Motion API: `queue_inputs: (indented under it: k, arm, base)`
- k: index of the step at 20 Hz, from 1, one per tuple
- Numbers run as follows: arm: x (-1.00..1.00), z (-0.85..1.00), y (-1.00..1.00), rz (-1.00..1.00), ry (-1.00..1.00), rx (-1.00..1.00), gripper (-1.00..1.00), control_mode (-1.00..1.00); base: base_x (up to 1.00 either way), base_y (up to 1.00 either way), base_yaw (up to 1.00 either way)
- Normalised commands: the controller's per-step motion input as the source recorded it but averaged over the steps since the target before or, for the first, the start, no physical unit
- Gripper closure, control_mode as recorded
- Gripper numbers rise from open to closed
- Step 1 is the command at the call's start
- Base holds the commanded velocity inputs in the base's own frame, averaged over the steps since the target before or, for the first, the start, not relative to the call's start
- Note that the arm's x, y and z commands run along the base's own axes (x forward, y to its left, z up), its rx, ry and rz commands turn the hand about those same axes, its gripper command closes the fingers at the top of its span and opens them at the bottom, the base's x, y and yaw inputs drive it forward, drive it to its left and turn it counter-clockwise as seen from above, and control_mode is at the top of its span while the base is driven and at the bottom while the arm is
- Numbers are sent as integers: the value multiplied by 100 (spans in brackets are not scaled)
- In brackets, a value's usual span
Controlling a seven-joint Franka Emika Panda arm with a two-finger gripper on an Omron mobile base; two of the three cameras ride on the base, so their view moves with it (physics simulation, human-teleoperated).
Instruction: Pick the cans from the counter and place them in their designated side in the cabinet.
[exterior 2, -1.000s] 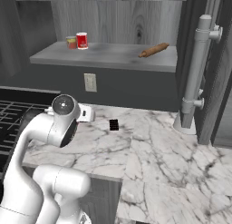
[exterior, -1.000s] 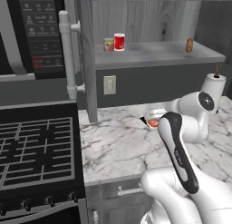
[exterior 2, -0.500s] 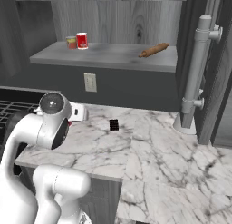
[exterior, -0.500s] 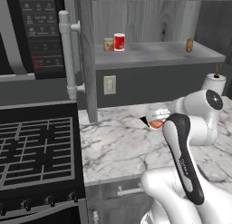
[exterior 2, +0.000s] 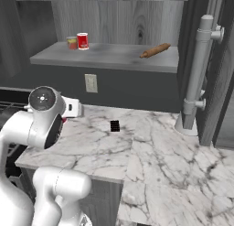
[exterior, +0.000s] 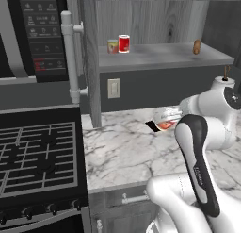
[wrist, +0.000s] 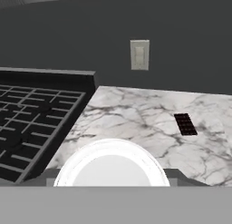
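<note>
My claw (exterior: 164, 122) pinching a red can (exterior: 165, 126) above the counter (exterior: 122, 152), two cans (exterior: 118, 44) on the cabinet shelf (exterior: 155, 55) at 11 o'clock, stovetop (exterior: 35, 152) at 9.

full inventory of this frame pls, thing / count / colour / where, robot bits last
can in the gripper: 1, red with a pale top, held above the counter near the stove
cans on the shelf: 2, one red, one yellowish-tan, side by side at the shelf's end by the upright panel
rolling pin: 1, brown, lying at the shelf's other end
shelf: 1, grey, in the cabinet above the counter
counter: 1, white marble with grey veins
chocolate bar: 1, dark brown, on the counter
wall switch: 1, cream, on the dark wall under the shelf
stove: 1, black, beside the counter
microwave: 1, black, above the stove
gripper: 1, white, closed on the can
</note>
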Motion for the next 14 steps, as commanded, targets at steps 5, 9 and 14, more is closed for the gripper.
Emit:
queue_inputs:
  k: [5,9,14]
  arm:
    - [-2,47,7,2,-7,0,100,-100]
    - [1,43,9,0,-10,0,100,-100]
    - [10,36,6,0,-11,0,100,-100]
  base:
    - [0,0,0]
    - [0,0,0]
    - [0,0,0]
